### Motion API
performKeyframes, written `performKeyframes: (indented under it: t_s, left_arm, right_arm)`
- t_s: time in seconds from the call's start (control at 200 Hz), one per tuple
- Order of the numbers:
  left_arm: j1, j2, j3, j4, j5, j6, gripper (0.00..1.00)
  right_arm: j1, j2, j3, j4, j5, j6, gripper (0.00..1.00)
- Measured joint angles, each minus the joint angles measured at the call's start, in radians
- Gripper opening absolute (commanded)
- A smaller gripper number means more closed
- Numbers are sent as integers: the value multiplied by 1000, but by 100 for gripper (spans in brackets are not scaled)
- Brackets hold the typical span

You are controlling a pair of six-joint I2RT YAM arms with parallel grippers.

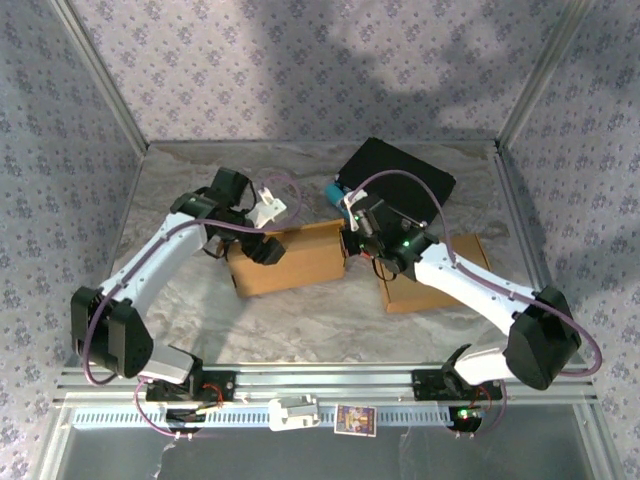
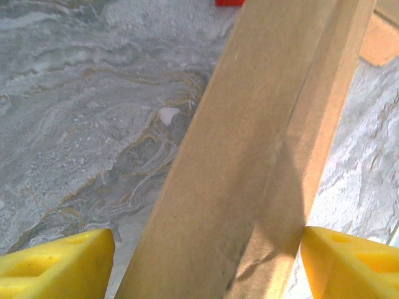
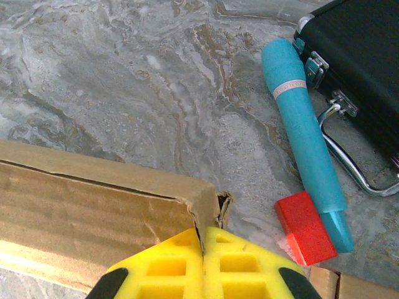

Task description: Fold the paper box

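The brown paper box (image 1: 295, 262) lies on its side in the middle of the marble table. My left gripper (image 1: 263, 246) is over its left part. In the left wrist view the left gripper (image 2: 207, 244) is open: its yellow fingers (image 2: 59, 265) stand on either side of a box panel (image 2: 249, 156), with a strip of table showing on each side. My right gripper (image 1: 352, 238) is at the box's right end. In the right wrist view the right gripper (image 3: 202, 240) is shut, its yellow pads pinching the thin cardboard corner wall of the box (image 3: 93, 205).
A second flat brown cardboard piece (image 1: 455, 262) lies under the right arm. Behind the box and to its right are a black case (image 1: 400, 178) and a teal cylinder (image 3: 302, 128), and a small red block (image 3: 307, 227) is beside the box's right end. A metal frame edges the table.
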Motion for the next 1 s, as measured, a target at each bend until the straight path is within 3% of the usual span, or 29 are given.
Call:
performKeyframes:
  t_s: [0.32,0.465,0.565,0.635,0.785,0.999]
  left_arm:
    - [10,-72,-42,43,1,-48,79]
    - [10,-86,-43,50,-27,-88,70]
    - [10,-112,-38,52,-103,-165,52]
    - [10,-142,-27,36,-182,-230,48]
    - [10,-257,-4,-45,-342,-371,48]
    - [23,-434,-4,-181,-490,-452,59]
  right_arm:
    - [24,-13,-9,-10,29,0,0]
    - [27,-13,-9,-14,37,0,0]
    - [29,-11,-6,-18,41,0,0]
    - [31,-4,2,-23,43,0,0]
    - [33,21,29,-35,48,0,0]
    - [33,36,42,-40,55,0,0]
